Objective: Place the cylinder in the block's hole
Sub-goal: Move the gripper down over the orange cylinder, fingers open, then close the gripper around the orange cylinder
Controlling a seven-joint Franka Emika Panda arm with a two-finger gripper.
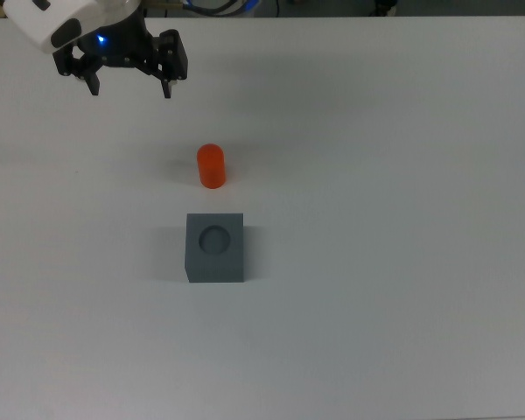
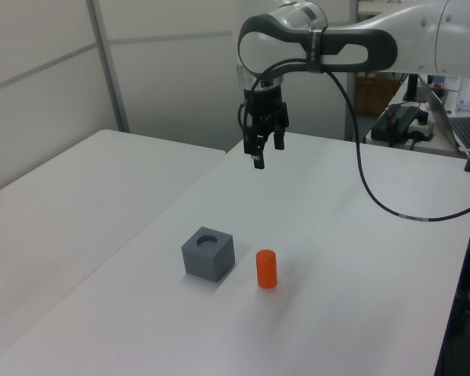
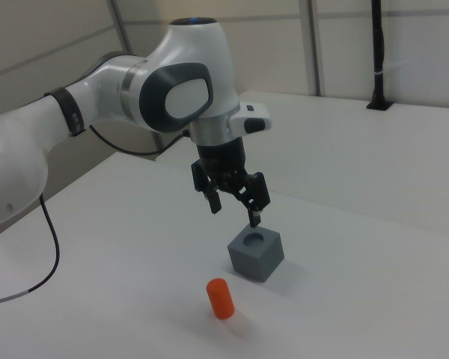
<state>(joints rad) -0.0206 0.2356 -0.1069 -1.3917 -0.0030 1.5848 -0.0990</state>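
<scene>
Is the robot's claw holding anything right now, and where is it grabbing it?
No, nothing is held. The gripper hangs open and empty above the table, while the cylinder stands by itself beside the block.

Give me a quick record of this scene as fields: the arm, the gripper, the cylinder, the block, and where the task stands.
arm: white Franka Panda, raised over the table
gripper: open, empty, in the air, away from both objects
cylinder: orange-red, upright on the table, apart from the block
block: dark grey cube, round hole facing up, hole empty
layout: in the top view, cylinder just above the block, gripper at upper left
task status: cylinder not yet grasped
</scene>
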